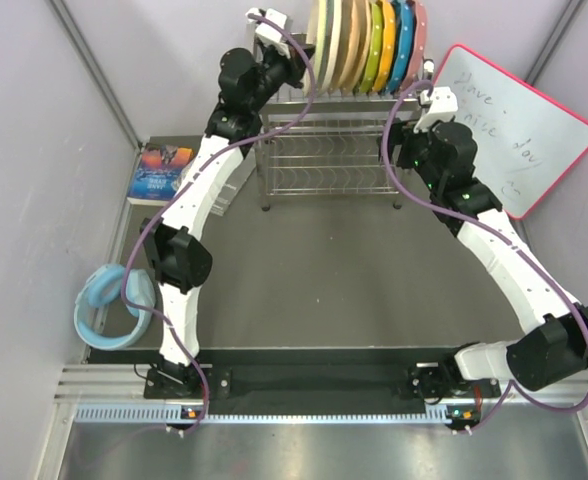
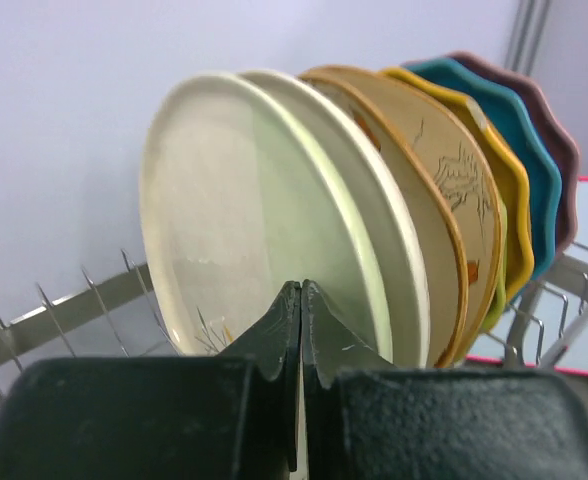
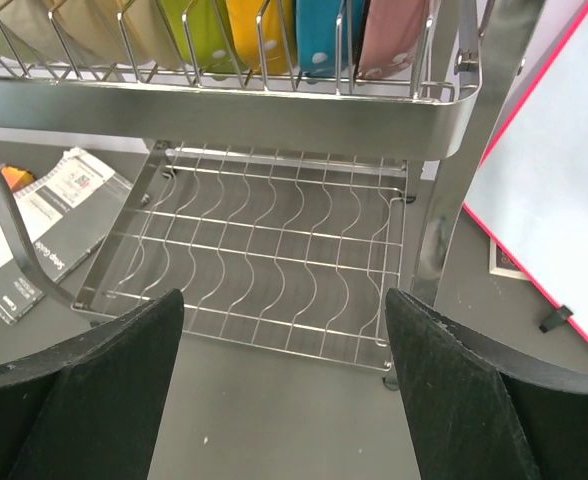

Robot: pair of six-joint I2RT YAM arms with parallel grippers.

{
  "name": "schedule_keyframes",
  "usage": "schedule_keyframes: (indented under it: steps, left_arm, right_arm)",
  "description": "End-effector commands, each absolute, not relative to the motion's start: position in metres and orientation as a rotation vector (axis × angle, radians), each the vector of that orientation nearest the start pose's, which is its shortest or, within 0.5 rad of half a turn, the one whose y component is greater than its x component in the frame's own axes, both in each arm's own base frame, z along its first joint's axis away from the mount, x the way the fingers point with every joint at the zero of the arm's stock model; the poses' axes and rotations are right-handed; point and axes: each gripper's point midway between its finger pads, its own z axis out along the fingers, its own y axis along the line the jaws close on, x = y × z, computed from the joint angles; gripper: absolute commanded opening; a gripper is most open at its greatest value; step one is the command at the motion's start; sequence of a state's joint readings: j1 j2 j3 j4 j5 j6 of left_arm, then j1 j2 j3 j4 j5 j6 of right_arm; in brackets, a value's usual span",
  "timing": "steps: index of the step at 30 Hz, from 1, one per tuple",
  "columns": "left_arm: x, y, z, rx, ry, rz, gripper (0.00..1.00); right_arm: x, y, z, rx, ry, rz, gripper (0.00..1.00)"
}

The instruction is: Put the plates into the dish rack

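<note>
The plates stand on edge in the top tier of the dish rack (image 1: 324,150). In the left wrist view the nearest is a pale cream plate (image 2: 234,200) with a small leaf motif. Behind it come a second cream plate (image 2: 379,220) and an orange-rimmed plate (image 2: 424,170) with a branch drawing. From above they form the left part of the row (image 1: 334,40). My left gripper (image 2: 302,287) is shut with nothing in it, its tips just in front of the pale plate's face (image 1: 296,48). My right gripper (image 3: 284,300) is open and empty, by the rack's right end (image 1: 419,108), facing the lower tier (image 3: 274,250).
Polka-dotted green (image 1: 375,45), yellow (image 1: 388,45), blue (image 1: 405,45) and pink (image 1: 420,50) plates fill the rack's right slots. A red-framed whiteboard (image 1: 514,130) leans right of the rack. A booklet (image 1: 162,170) lies at its left, and blue headphones (image 1: 109,305) sit at the table's left edge.
</note>
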State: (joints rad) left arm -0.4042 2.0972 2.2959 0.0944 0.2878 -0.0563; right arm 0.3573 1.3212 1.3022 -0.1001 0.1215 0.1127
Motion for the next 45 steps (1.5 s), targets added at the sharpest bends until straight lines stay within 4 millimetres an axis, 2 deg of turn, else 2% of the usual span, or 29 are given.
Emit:
schedule_keyframes:
  steps: [1,13,14,15,16,17,18,19,20,21,22,23,24,25,26,27,28,29,30,31,32,33,34,35,36,37,39,43,45]
  left_arm:
    - [0.525,-0.323,0.526,0.509,1.039,-0.614,0.00]
    - [0.525,-0.312,0.536,0.461,1.040,-0.556,0.01]
    - [0.520,-0.306,0.542,0.470,1.034,-0.518,0.08]
    - [0.522,-0.295,0.545,0.436,1.042,-0.467,0.33]
    - [0.521,-0.285,0.551,0.437,1.032,-0.398,0.51]
    - [0.512,-0.270,0.559,0.425,1.035,-0.340,0.70]
    - [0.511,-0.254,0.560,0.404,1.051,-0.267,0.99]
    - [0.489,-0.228,0.586,0.402,1.005,-0.175,0.99]
    - [0.493,-0.218,0.559,0.421,1.065,-0.130,0.99]
    - [0.484,-0.205,0.561,0.420,1.052,-0.097,0.99]
    - [0.459,-0.177,0.582,0.404,1.011,-0.055,0.99]
    - [0.462,-0.170,0.553,0.419,1.069,-0.035,0.99]
    - [0.456,-0.161,0.547,0.418,1.091,-0.016,0.99]
    - [0.439,-0.138,0.558,0.371,1.089,0.026,0.99]
    - [0.439,-0.132,0.536,0.366,1.144,0.041,0.99]
    - [0.433,-0.124,0.532,0.347,1.161,0.052,0.99]
    - [0.415,-0.110,0.540,0.310,1.149,0.075,0.99]
    - [0.414,-0.108,0.514,0.322,1.199,0.079,0.99]
    - [0.408,-0.103,0.506,0.318,1.215,0.081,0.99]
    - [0.393,-0.093,0.506,0.302,1.213,0.085,0.99]
    - [0.394,-0.087,0.475,0.291,1.277,0.097,0.99]
    - [0.390,-0.079,0.463,0.246,1.305,0.079,0.99]
    - [0.382,-0.061,0.461,0.191,1.311,0.090,0.99]
    - [0.383,-0.053,0.432,0.170,1.378,0.085,0.99]
    - [0.381,-0.047,0.421,0.127,1.407,0.058,0.99]
    - [0.377,-0.031,0.414,0.092,1.426,0.080,0.99]
    - [0.378,-0.027,0.375,0.110,1.558,0.087,0.99]
    - [0.385,-0.026,0.336,0.113,1.715,0.068,0.99]
    - [0.386,-0.028,0.331,0.109,1.713,0.046,0.99]
  right_arm:
    - [0.422,0.135,0.373,-0.086,1.629,0.282,0.82]
    - [0.419,0.131,0.371,-0.088,1.631,0.285,0.83]
    - [0.419,0.132,0.371,-0.095,1.629,0.288,0.84]
    - [0.417,0.131,0.374,-0.097,1.624,0.286,0.86]
    - [0.416,0.131,0.375,-0.096,1.621,0.287,0.88]
    - [0.414,0.130,0.378,-0.099,1.613,0.285,0.99]
    - [0.411,0.130,0.385,-0.110,1.594,0.284,0.99]
    - [0.408,0.130,0.388,-0.119,1.581,0.288,0.99]
    - [0.406,0.129,0.384,-0.126,1.582,0.286,1.00]
    - [0.400,0.128,0.390,-0.128,1.555,0.289,1.00]
    - [0.399,0.127,0.394,-0.122,1.526,0.289,1.00]
    - [0.397,0.126,0.385,-0.129,1.534,0.286,1.00]
    - [0.394,0.127,0.387,-0.141,1.518,0.288,1.00]
    - [0.394,0.126,0.379,-0.145,1.532,0.282,1.00]
    - [0.393,0.127,0.376,-0.153,1.539,0.286,1.00]
    - [0.391,0.127,0.373,-0.164,1.550,0.282,1.00]
    - [0.391,0.127,0.371,-0.170,1.557,0.278,1.00]
    - [0.390,0.127,0.369,-0.179,1.567,0.274,1.00]
    - [0.389,0.127,0.358,-0.204,1.613,0.260,1.00]
    - [0.388,0.128,0.362,-0.230,1.623,0.249,1.00]
    - [0.388,0.126,0.356,-0.239,1.656,0.229,1.00]
    - [0.389,0.121,0.335,-0.234,1.747,0.193,1.00]
    - [0.390,0.116,0.332,-0.219,1.772,0.163,1.00]
    - [0.392,0.099,0.327,-0.150,1.805,0.078,1.00]
    - [0.389,0.091,0.313,-0.126,1.874,0.028,1.00]
    - [0.388,0.082,0.313,-0.095,1.888,-0.017,1.00]
    - [0.382,0.057,0.308,-0.035,1.917,-0.161,1.00]
    - [0.366,0.040,0.316,-0.046,1.931,-0.266,1.00]
    - [0.356,0.039,0.319,-0.059,1.944,-0.268,1.00]
